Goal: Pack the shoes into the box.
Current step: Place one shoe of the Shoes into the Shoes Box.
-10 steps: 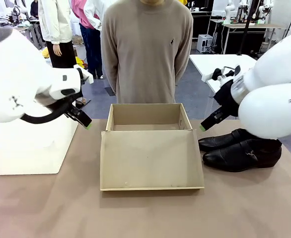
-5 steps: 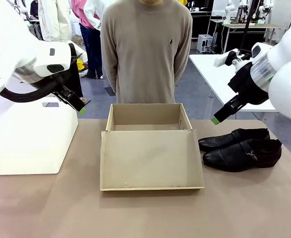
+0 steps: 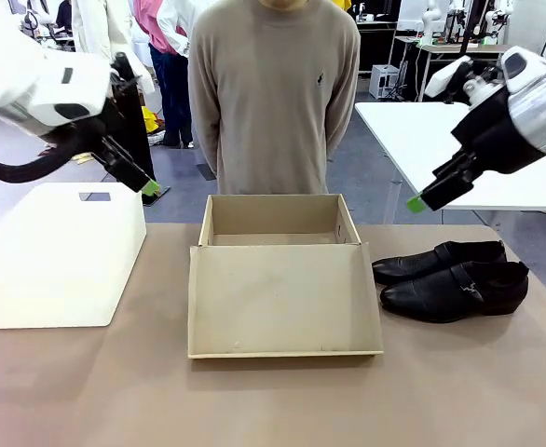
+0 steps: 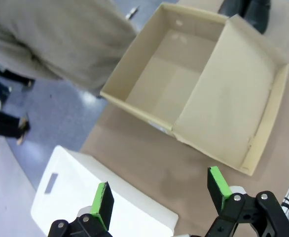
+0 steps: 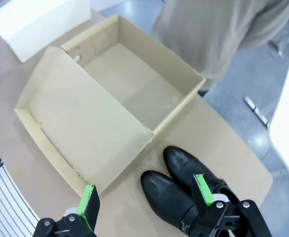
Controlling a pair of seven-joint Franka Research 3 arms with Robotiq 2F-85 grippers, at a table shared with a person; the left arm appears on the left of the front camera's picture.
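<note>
R wrist: open box interior, shoes beside, poss. touching

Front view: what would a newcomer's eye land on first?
The open tan box in the middle of the table, its lid flap lying flat toward the robot, with a person standing right behind it. Next, the glossy black shoes, side by side on the table just right of the box. The left arm and right arm hang high on either side, jaws open.
</note>
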